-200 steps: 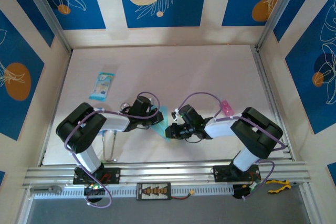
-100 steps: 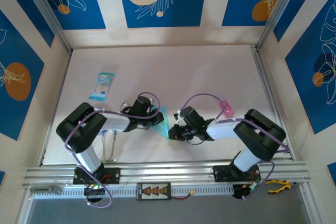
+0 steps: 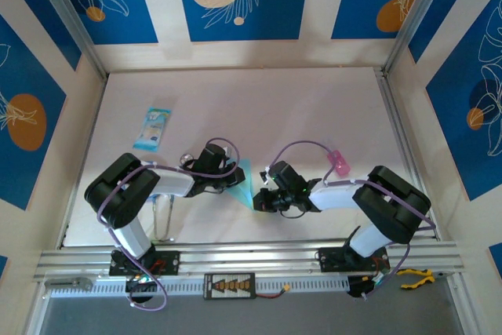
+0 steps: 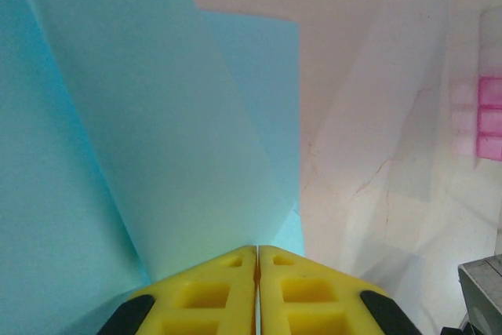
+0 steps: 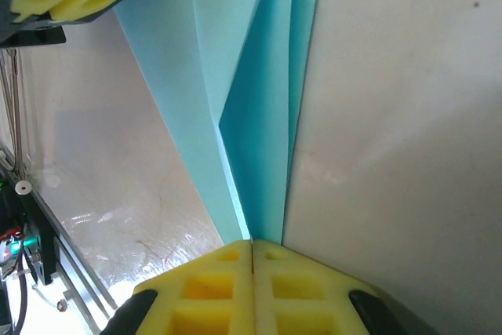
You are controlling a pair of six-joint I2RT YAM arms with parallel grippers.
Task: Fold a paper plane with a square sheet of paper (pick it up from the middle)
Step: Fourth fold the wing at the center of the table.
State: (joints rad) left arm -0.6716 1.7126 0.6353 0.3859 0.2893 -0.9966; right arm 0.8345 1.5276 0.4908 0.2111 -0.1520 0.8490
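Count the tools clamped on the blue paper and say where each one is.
2. The left tool is shut on the blue paper's left side; the right tool is shut on its near tip. Both meet over the front middle of the table.

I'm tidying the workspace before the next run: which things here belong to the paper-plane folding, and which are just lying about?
In the job: light-blue paper, partly folded; left gripper and right gripper, both shut on it.
Lying about: blue-and-white packet; pink item; yellow-handled tool.
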